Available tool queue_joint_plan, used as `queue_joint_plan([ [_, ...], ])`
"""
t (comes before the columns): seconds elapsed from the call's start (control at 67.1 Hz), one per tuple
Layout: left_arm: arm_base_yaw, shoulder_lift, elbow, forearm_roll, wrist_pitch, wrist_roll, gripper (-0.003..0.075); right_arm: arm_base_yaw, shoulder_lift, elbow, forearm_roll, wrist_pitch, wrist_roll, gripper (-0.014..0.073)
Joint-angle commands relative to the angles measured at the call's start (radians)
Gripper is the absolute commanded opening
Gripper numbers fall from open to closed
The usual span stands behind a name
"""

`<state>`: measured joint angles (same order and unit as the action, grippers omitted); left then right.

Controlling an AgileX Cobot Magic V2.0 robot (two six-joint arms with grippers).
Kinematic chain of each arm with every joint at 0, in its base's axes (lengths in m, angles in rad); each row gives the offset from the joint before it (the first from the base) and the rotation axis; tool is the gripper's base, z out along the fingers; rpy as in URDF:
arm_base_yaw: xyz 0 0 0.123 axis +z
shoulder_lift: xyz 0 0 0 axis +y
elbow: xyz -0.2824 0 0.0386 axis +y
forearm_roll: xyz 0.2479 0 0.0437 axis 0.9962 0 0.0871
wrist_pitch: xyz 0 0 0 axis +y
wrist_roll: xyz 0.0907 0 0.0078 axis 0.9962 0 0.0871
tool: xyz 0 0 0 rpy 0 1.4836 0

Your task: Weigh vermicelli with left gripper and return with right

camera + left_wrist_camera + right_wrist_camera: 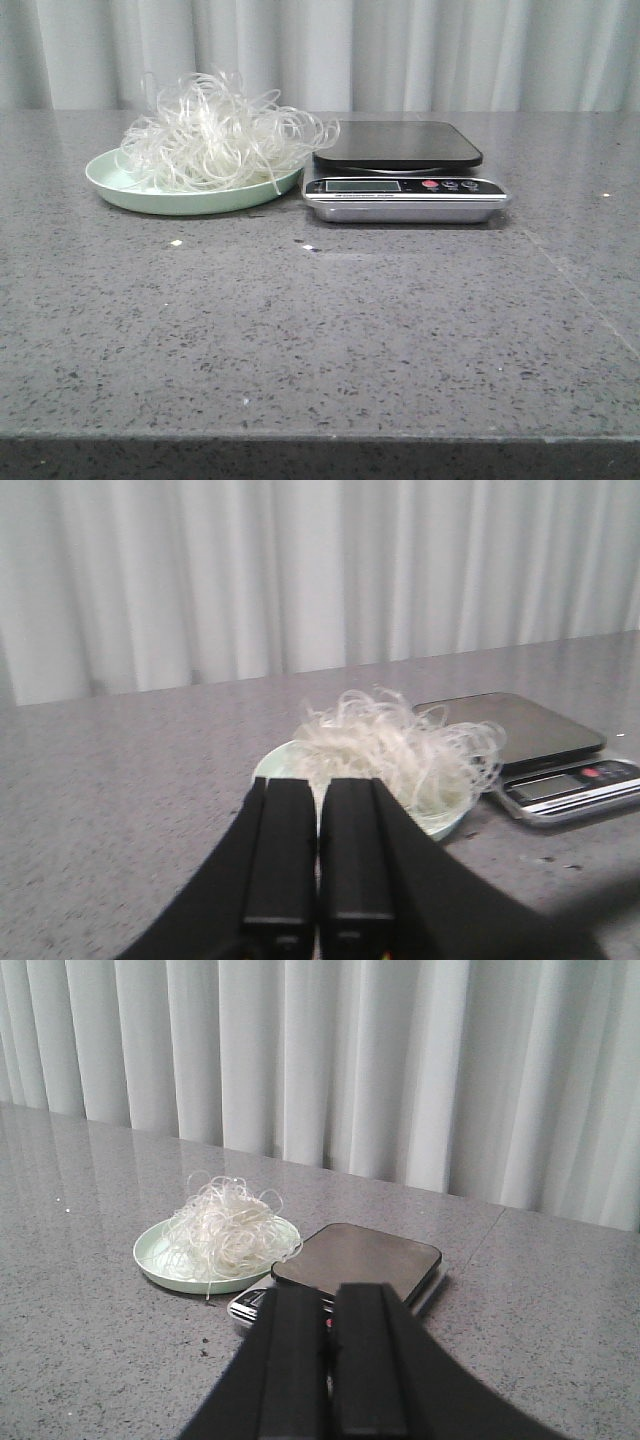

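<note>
Too small to read: scale display [362, 185]. Plate [440, 825] partly hidden behind left gripper [318, 860] fingers [280, 850]. Scale front hidden behind right gripper [330, 1360].

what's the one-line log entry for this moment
phase: pre-grasp | vermicelli: on plate | scale: bare | left gripper: shut | right gripper: shut

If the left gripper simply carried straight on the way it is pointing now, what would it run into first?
Most likely the vermicelli heaped on the pale green plate, which sits directly ahead of the shut left gripper; depth is hard to judge, so it might clip the plate rim first.
</note>
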<state>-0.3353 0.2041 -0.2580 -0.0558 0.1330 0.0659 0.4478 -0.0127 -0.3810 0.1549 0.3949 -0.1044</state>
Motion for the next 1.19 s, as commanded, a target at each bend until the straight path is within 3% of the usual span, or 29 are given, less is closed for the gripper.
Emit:
queue_joint_plan([
  [0.0, 0.101, -0.01, 0.051, 0.005, -0.14, -0.003, 0.0134, -0.005, -0.004, -0.024, 0.001, -0.077, -0.003, 0.0168],
  [0.164, 0.295, -0.099, 0.161, 0.005, -0.133, -0.003, 0.0134, -0.005, -0.004, -0.024, 0.001, -0.077, -0.003, 0.0168],
  [0.268, 0.358, -0.173, 0.224, 0.005, -0.14, -0.003, 0.0134, -0.005, -0.004, -0.024, 0.001, -0.077, -0.003, 0.0168],
  [0.388, 0.359, -0.231, 0.268, 0.01, -0.092, -0.013, 0.0134, -0.005, -0.004, -0.024, 0.001, -0.077, -0.003, 0.0168],
  [0.552, 0.355, -0.23, 0.268, 0.031, -0.126, -0.025, 0.0134, -0.005, -0.004, -0.024, 0.0, -0.077, -0.003, 0.0168],
  [0.701, 0.355, -0.23, 0.268, 0.122, -0.166, -0.141, 0.0134, -0.005, -0.004, -0.024, 0.0, -0.077, -0.003, 0.0168],
  [1.178, 0.355, -0.23, 0.268, 0.097, -0.163, -0.144, 0.0134, -0.005, -0.004, -0.024, 0.0, -0.077, -0.003, 0.0168],
])
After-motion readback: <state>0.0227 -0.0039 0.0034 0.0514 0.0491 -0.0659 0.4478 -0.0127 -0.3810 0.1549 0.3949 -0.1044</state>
